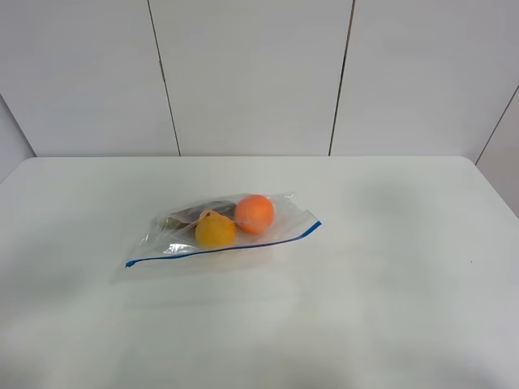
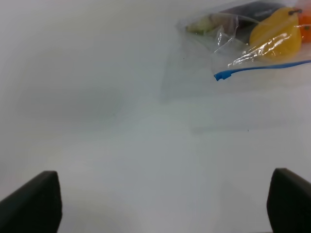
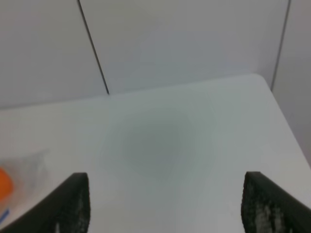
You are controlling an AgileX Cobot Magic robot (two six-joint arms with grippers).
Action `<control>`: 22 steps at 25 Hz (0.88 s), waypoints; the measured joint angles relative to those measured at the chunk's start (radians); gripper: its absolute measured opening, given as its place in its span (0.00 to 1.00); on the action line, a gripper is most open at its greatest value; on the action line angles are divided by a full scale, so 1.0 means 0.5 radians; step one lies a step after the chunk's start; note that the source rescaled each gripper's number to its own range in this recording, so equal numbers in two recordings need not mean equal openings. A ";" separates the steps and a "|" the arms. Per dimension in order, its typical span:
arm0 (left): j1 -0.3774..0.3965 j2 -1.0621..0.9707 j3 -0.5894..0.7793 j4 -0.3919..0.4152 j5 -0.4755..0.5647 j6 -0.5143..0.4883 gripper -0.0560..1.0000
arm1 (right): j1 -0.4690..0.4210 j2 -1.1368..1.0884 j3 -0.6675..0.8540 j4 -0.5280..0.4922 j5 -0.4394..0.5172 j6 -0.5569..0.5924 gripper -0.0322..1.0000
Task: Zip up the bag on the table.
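Lying flat on table, bag, claws only in wrist views

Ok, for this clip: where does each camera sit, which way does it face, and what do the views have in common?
Exterior high: mounted high off the arms, looking down on the table and the bag toward the panelled wall; no arm shows.
Left wrist: on the left arm, low over the table, facing the bag's blue zipper end; both dark fingertips frame the picture, wide apart.
Right wrist: on the right arm, facing the table's far corner and wall; its fingertips are spread too.
Shared: all three catch the bag's orange fruit.
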 joint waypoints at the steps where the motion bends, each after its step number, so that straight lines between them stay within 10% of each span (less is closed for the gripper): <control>1: 0.000 0.000 0.000 0.000 0.000 0.000 1.00 | 0.000 -0.044 0.000 -0.030 0.064 0.002 0.97; 22: 0.000 0.000 0.000 0.000 0.000 0.006 1.00 | 0.000 -0.853 0.015 -0.076 0.479 0.083 0.97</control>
